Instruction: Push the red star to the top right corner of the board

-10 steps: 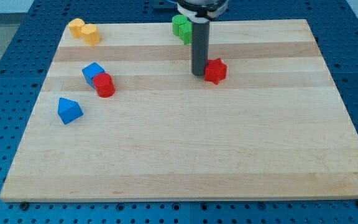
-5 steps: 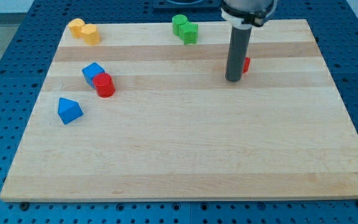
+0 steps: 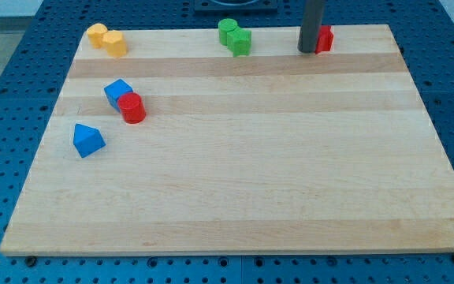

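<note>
The red star [image 3: 324, 38] lies near the board's top edge, right of centre, partly hidden behind my rod. My tip [image 3: 308, 51] rests on the board [image 3: 235, 173] touching the star's left side. The board's top right corner is further to the view's right of the star.
Two green blocks [image 3: 234, 36] sit at the top middle, left of my tip. Two yellow blocks [image 3: 106, 39] are at the top left. A blue block [image 3: 117, 92] touches a red cylinder [image 3: 132, 108] at the left, with a blue triangular block [image 3: 87, 140] below them.
My tip has pushed the red star up and to the right, from the board's upper middle to near the top edge. The other blocks have not moved.
</note>
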Robot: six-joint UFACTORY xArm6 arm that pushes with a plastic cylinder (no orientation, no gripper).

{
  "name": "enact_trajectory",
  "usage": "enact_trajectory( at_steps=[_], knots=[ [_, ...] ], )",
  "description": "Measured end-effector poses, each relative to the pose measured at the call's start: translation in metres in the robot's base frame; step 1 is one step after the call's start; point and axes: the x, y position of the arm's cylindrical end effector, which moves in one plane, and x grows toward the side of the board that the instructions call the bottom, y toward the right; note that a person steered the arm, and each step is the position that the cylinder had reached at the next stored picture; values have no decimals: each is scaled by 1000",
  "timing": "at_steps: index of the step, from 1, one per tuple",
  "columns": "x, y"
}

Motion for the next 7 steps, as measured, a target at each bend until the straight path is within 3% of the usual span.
enact_trajectory(
  at_steps=[2, 6, 7],
  knots=[
    [-10, 0],
    [-13, 69],
    [24, 47]
  ],
)
